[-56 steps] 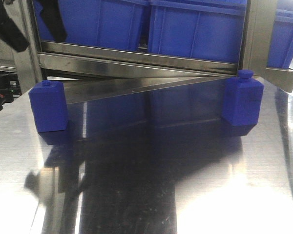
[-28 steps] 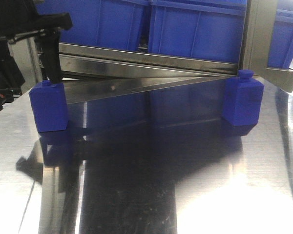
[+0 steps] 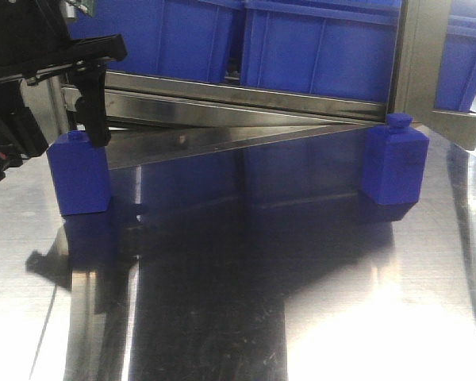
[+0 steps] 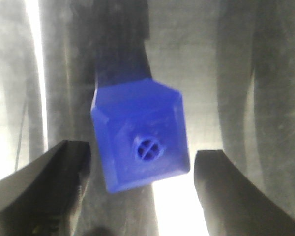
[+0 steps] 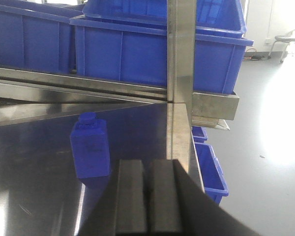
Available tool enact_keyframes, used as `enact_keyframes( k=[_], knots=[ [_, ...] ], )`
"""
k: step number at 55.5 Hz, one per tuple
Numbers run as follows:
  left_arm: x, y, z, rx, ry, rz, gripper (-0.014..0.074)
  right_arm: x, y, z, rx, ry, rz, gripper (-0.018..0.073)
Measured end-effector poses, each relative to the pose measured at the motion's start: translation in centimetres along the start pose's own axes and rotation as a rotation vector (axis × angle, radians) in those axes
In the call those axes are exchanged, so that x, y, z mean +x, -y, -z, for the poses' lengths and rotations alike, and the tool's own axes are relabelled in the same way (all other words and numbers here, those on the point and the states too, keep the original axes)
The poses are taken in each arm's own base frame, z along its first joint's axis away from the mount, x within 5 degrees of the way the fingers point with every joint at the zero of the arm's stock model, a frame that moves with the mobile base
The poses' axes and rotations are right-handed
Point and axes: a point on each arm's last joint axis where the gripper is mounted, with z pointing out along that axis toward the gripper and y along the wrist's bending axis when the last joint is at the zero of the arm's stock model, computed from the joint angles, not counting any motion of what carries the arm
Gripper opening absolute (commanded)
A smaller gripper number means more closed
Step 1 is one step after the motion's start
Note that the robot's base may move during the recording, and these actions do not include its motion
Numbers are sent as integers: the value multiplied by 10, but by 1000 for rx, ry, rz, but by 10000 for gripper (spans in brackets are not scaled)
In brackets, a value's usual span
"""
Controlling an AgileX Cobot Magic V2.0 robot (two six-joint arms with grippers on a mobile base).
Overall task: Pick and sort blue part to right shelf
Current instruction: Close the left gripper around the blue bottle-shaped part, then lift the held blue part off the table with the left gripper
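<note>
Alignment for the grasp appears to be the step in hand. At the far left, find the left gripper (image 4: 142, 152) poised above the left blue part (image 3: 79, 175), which stands upright on the steel table (image 3: 222, 317) near its left edge. The jaws are spread wide, one finger on each side of the capped top, with a gap showing on both sides in the wrist view. Read this straddle as preparation for closing on two opposite flat faces, since the small cap offers little to hold. Further right, the right blue part (image 3: 393, 163) stands upright and untouched, just in front of the shelf upright (image 3: 412, 55). The blue bins (image 3: 317, 48) sit on the shelf behind. At the far right, the right gripper (image 5: 148, 196) has its fingers pressed together on nothing and faces that second part from well back, probably to keep out of the working arm's way. Expect the carry to run rightward, and watch the upright as an obstacle.
</note>
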Motion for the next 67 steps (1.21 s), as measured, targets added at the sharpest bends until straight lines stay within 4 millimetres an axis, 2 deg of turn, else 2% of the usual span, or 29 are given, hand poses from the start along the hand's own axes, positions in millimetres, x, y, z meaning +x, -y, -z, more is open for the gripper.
enact_keyframes(
  k=[6, 18, 37, 56, 67],
  knots=[
    [-2, 0, -1, 6, 23, 16, 484, 0, 0, 0, 0, 0, 0, 36],
    [-5, -2, -21, -9, -17, 34, 484, 0, 0, 0, 0, 0, 0, 36],
    [-9, -4, -39, -18, -34, 43, 476, 0, 0, 0, 0, 0, 0, 36],
    [-9, -4, -43, -20, -39, 44, 279, 0, 0, 0, 0, 0, 0, 36],
    [-11, -3, -40, -19, -42, 35, 262, 0, 0, 0, 0, 0, 0, 36]
  ],
)
